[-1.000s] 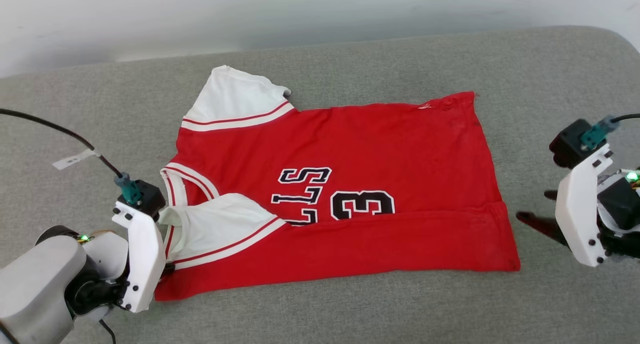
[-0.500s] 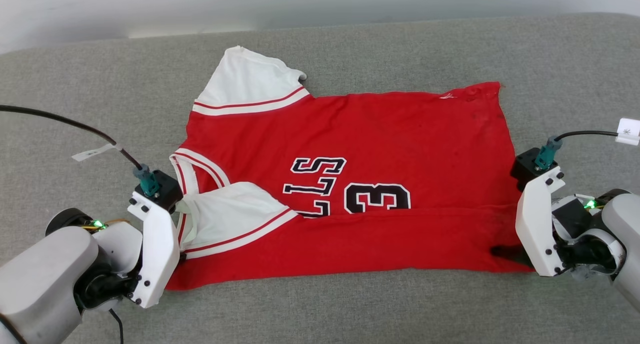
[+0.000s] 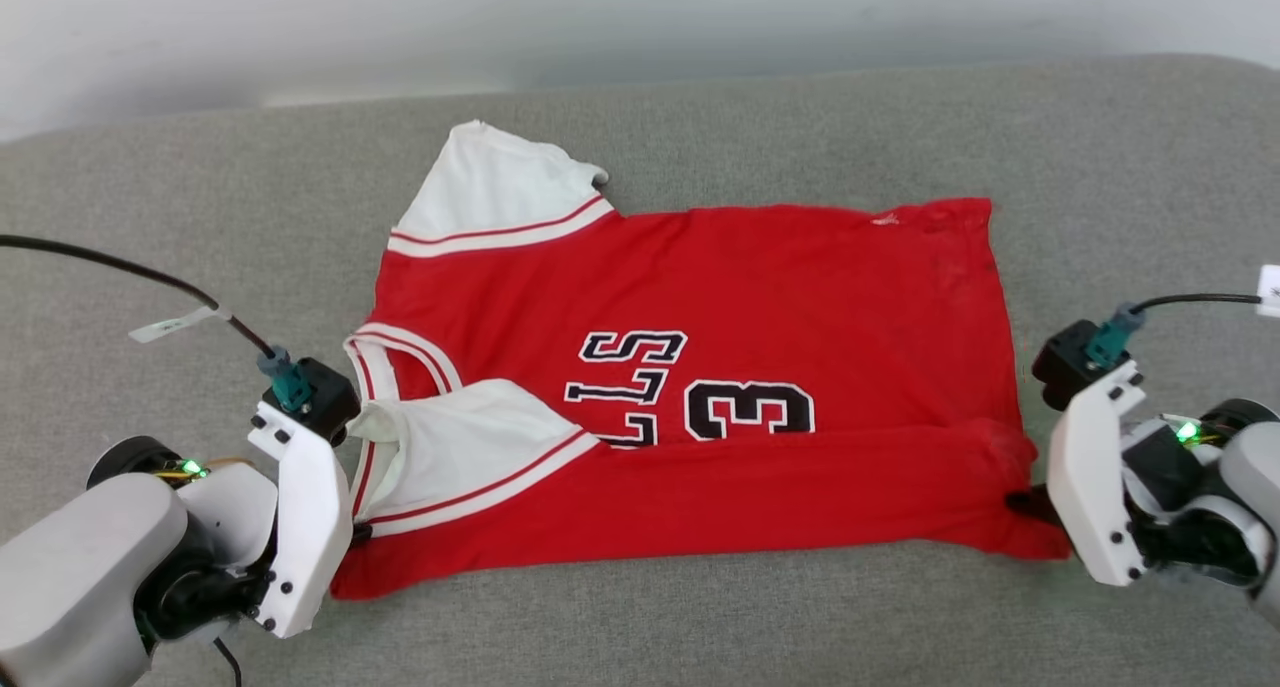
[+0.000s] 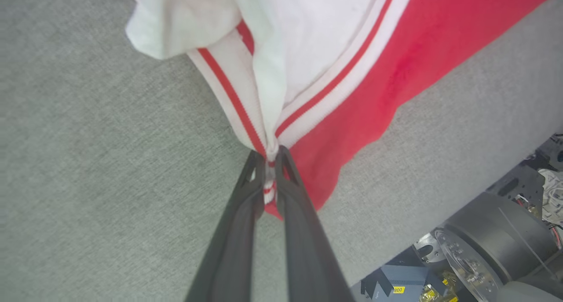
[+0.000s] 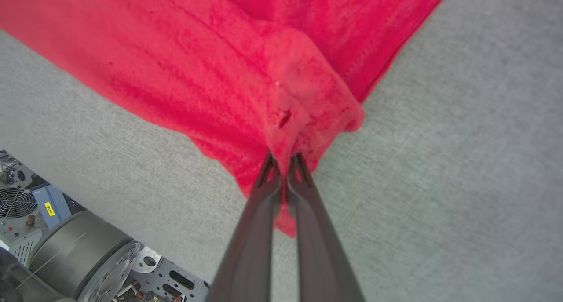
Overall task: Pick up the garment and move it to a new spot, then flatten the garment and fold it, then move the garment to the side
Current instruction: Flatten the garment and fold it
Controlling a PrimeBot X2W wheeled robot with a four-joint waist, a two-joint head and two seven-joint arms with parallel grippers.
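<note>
Head view, lower left: left gripper (image 4: 270, 158) pinched shut on the garment (image 3: 760, 297) at the striped sleeve trim. Lower right: right gripper (image 5: 284, 160) clamped on the red hem corner, cloth bunched there. Each holds one end of the near folded edge, probably to tug it straight. Garment lies mid-frame on grey cushion (image 3: 700, 627), with the near strip doubled over and hiding the number's lower part. Far sleeve (image 3: 500, 192) flat, upper left. Pale wall (image 3: 640, 17) behind.

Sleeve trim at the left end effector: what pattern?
White trim with red stripes; best in left wrist view.
</note>
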